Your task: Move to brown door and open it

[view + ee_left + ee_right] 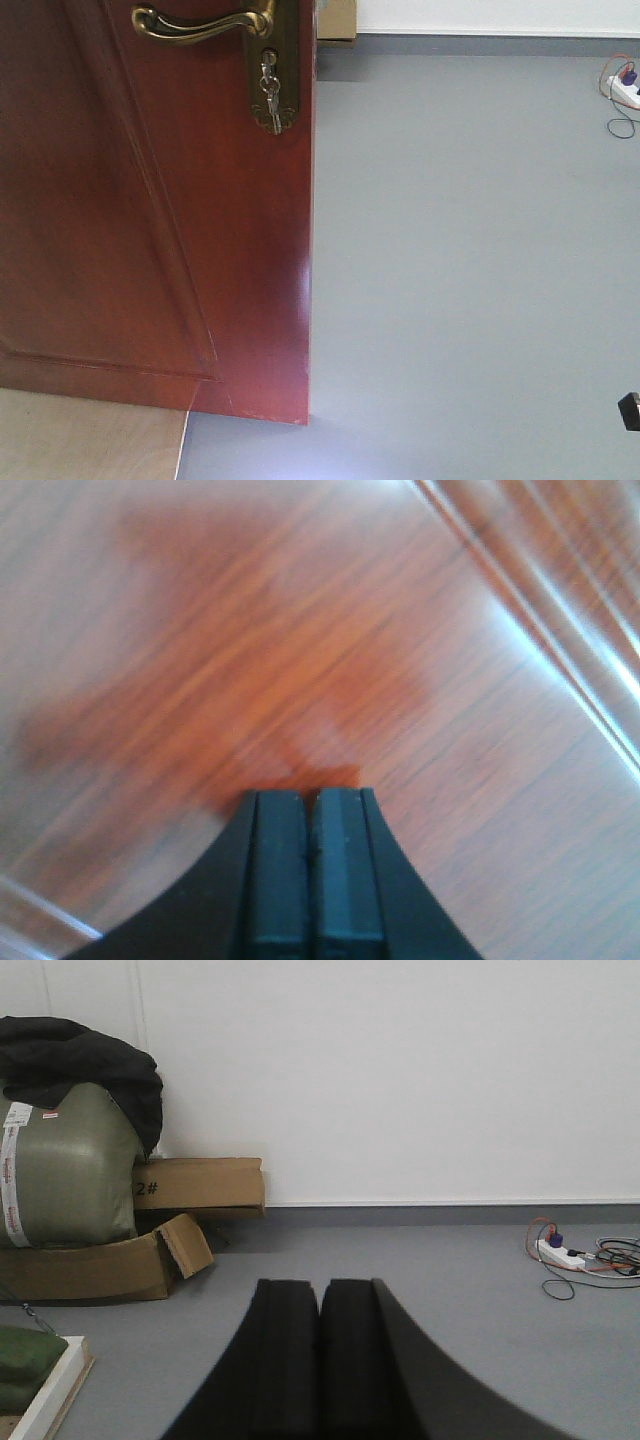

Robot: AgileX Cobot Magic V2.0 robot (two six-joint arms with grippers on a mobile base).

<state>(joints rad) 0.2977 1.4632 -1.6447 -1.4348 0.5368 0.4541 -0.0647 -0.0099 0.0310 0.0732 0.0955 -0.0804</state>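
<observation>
The brown door [150, 220] fills the left half of the front view, swung open, its free edge standing over the grey floor. Its curved brass lever handle [200, 25] sits at the top, with keys [269, 90] hanging in the lock on the brass plate. In the left wrist view my left gripper [311, 798] is shut and empty, its tips very close to or against the door's glossy wood [300, 650], beside a panel moulding [560, 630]. In the right wrist view my right gripper [320, 1290] is shut and empty, pointing over the floor toward the white wall.
Grey floor [470, 250] lies right of the door. A power strip with cables [622, 90] lies at the far right, also in the right wrist view [565, 1255]. Cardboard boxes [200, 1185] and a green sack [65, 1165] stand by the wall. A light wood patch [90, 435] shows below the door.
</observation>
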